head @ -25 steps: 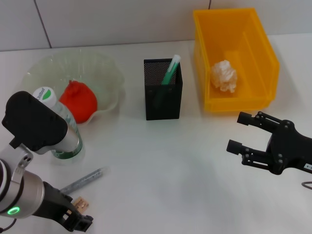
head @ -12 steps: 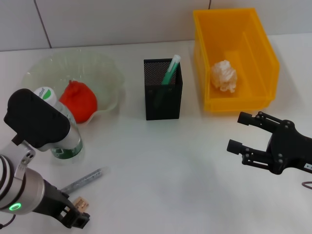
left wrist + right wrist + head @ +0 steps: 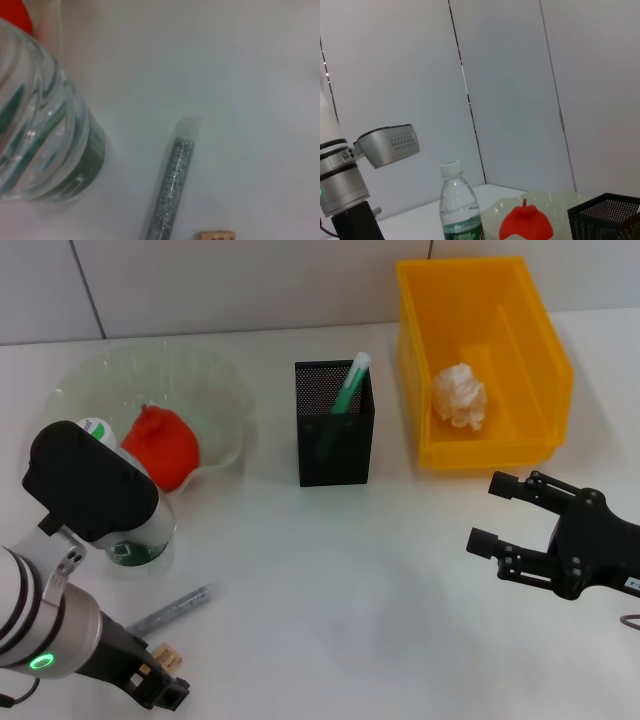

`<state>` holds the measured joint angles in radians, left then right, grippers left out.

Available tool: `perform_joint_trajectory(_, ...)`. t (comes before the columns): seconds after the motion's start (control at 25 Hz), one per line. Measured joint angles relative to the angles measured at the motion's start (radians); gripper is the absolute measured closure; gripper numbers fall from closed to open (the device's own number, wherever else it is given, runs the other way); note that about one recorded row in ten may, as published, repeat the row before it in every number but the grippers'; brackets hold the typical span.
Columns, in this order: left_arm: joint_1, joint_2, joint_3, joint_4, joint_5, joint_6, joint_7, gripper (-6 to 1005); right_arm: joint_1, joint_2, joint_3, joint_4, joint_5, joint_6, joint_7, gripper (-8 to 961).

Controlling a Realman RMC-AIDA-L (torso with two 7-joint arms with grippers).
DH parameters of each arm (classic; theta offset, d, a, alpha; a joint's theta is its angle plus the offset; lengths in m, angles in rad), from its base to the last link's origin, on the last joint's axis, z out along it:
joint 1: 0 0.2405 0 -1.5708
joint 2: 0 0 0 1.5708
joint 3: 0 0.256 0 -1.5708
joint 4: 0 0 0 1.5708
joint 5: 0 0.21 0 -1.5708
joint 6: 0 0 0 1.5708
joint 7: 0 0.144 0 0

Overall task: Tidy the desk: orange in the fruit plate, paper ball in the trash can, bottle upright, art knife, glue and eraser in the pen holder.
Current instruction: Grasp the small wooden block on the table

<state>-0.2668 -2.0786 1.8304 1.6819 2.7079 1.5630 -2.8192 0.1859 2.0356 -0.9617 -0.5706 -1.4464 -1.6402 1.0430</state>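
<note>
Two items remained loose on the white desk (image 3: pixel 330 580): a slim silver glitter glue tube (image 3: pixel 172 609) and a small tan eraser block (image 3: pixel 166 657), both in front of the upright clear plastic water bottle (image 3: pixel 135 535). The left gripper (image 3: pixel 160 690) hung low beside the eraser, seemingly lined up to pick; its fingers were partly open. The tube lay flat, long axis diagonal, its clear cap end (image 3: pixel 187 129) pointing toward the black mesh pen holder (image 3: pixel 334 424). The right gripper (image 3: pixel 500 512) idled, jaws spread, near the yellow plastic bin (image 3: pixel 520 335).
</note>
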Motion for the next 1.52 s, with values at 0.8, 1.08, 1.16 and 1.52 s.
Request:
perform_joint_trajectory(0.8, -0.022, 0.000, 0.009, -0.013, 0.004, 0.002, -0.012, 471, -0.002, 0.000, 0.000, 0.001, 0.000, 0.001, 0.000, 151)
perform_joint_trajectory(1.08, -0.023, 0.000, 0.009, -0.014, 0.004, 0.002, -0.011, 552, -0.002, 0.000, 0.000, 0.001, 0.000, 0.002, 0.001, 151)
perform_joint_trajectory(1.16, -0.023, 0.000, 0.009, -0.013, 0.004, 0.002, -0.011, 561, -0.002, 0.000, 0.000, 0.001, 0.000, 0.002, 0.001, 152)
perform_joint_trajectory(1.52, -0.023, 0.000, 0.008, -0.007, 0.005, 0.002, -0.012, 530, -0.002, -0.001, 0.000, 0.001, 0.000, 0.002, 0.003, 152)
